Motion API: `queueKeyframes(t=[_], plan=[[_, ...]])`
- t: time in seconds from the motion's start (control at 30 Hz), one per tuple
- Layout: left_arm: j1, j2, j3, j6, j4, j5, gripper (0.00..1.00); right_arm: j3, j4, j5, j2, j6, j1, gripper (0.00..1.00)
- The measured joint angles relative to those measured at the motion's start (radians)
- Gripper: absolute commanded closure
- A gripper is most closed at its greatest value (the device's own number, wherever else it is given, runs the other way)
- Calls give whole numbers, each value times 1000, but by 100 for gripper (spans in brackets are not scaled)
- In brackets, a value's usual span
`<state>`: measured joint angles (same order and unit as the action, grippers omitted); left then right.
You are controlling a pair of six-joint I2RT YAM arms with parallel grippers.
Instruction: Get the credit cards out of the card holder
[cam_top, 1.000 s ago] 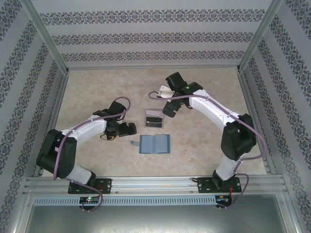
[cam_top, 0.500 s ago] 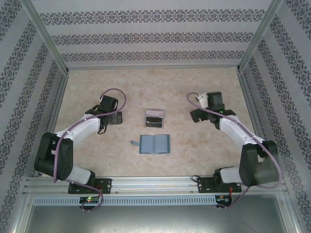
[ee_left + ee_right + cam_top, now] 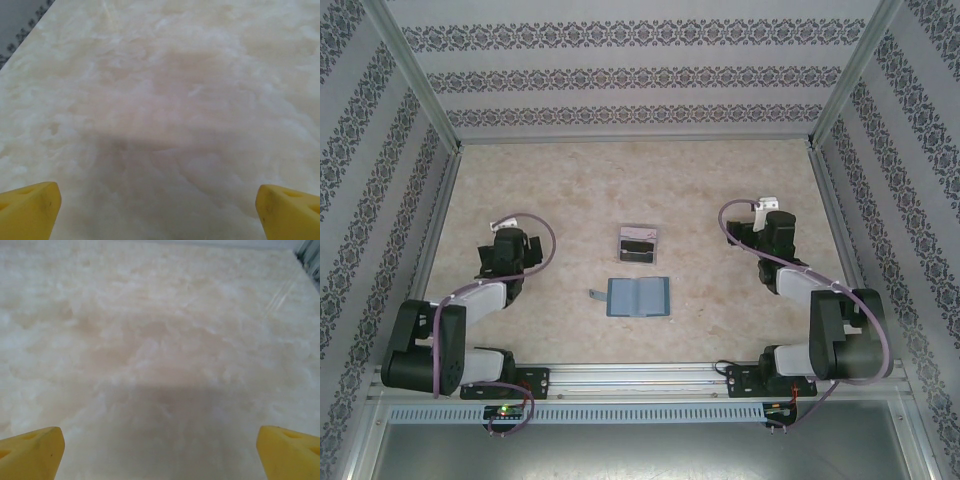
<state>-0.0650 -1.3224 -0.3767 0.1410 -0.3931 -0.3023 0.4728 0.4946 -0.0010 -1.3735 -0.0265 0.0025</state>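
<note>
Card holder (image 3: 639,296), teal-blue folding wallet, lying open; grey and dark credit cards (image 3: 638,247) in clear plastic square tray (image 3: 624,232) just beyond; left gripper (image 3: 160,210), right gripper (image 3: 160,450) spread, empty.

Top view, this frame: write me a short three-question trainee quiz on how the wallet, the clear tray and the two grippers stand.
1. True or false: the wallet lies unfolded on the table, apart from both grippers.
2. Where is the clear tray relative to the wallet? A) beyond it, farther from the robot; B) stacked on top of it; C) nearer the robot than it.
3. Fill in: the left gripper and the right gripper each hang over bare table with jaws ____ and nothing between them.

Key: 1 true; 2 A; 3 open.
</note>
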Motion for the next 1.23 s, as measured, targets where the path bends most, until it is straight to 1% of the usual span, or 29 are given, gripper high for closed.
queueKeyframes(t=[0.07, 0.17, 0.27, 0.43, 0.7, 1.23], plan=[[0, -38, 31, -30, -122, 21, 0, -15, 98, 0, -34, 16, 0, 2], [2, -82, 31, -64, -256, 42, 0, -45, 215, 1, -105, 32, 0, 2], [2, -133, 30, -86, -382, 64, 0, -79, 261, 1, -133, 35, 0, 2], [2, -243, 29, -113, -490, 108, 0, -82, 316, 1, -134, 40, 0, 2], [11, -266, 20, -120, -522, 142, 0, -82, 336, 10, -134, 43, 0, 2], [14, -266, 19, -124, -536, 145, 0, -82, 341, 11, -134, 43, 0, 2]])
